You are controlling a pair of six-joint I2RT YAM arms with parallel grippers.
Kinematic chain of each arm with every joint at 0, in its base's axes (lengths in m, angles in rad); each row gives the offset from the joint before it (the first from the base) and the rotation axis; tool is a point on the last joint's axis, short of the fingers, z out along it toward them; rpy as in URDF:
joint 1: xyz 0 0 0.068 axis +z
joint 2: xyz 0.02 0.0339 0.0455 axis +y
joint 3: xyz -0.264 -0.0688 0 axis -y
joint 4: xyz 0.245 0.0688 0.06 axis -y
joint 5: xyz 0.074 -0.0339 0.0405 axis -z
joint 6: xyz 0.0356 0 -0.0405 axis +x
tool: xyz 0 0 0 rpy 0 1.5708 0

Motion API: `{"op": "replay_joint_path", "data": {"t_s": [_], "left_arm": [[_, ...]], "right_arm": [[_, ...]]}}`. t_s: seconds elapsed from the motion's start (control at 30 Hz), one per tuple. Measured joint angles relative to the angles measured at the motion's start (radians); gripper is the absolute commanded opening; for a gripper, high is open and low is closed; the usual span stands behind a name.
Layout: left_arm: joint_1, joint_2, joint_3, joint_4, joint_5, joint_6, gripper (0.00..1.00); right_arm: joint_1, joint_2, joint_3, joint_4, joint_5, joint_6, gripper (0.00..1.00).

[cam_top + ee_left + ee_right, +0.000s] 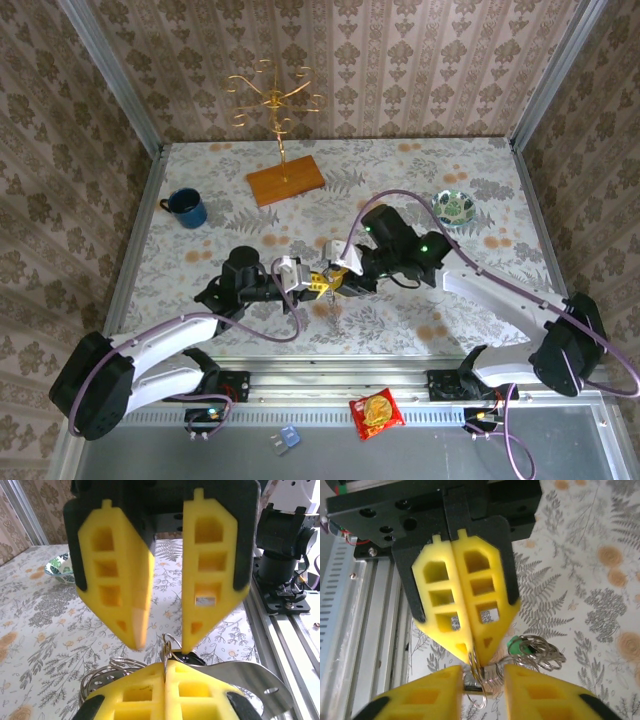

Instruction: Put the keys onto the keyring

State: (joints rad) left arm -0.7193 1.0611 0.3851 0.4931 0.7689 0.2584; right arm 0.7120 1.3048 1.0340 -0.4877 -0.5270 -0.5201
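Pinching keyring (475, 666) in left gripper (470, 652), pressed tight to steady it; right gripper (483, 677) spread, straddling wire beside green key (512, 645), probably to regrip for threading.

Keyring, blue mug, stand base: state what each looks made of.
The keyring: thin silvery wire, glinting, so probably steel. The mug: glossy blue with dark rim, perhaps enamelled metal; ceramic possible. The stand base: flat orange-brown board, likely varnished wood.
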Motion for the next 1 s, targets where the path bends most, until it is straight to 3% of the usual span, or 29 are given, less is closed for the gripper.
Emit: {"op": "replay_joint_path", "data": {"t_s": [0.13, 0.4, 0.6, 1.0], "left_arm": [[0.0, 0.0, -0.029, 0.04, -0.008, -0.015, 0.0], [0.0, 0.0, -0.045, 0.096, -0.015, -0.032, 0.0], [0.0, 0.0, -0.061, 0.133, -0.015, -0.045, 0.0], [0.0, 0.011, -0.077, 0.187, -0.014, -0.072, 0.0]], "right_arm": [[-0.053, -0.066, -0.07, 0.063, -0.031, 0.09, 0.34], [-0.053, -0.102, -0.155, 0.183, -0.077, 0.282, 0.34], [-0.053, -0.106, -0.208, 0.253, -0.089, 0.34, 0.34], [-0.053, -0.08, -0.22, 0.317, -0.162, 0.378, 0.19]]}}
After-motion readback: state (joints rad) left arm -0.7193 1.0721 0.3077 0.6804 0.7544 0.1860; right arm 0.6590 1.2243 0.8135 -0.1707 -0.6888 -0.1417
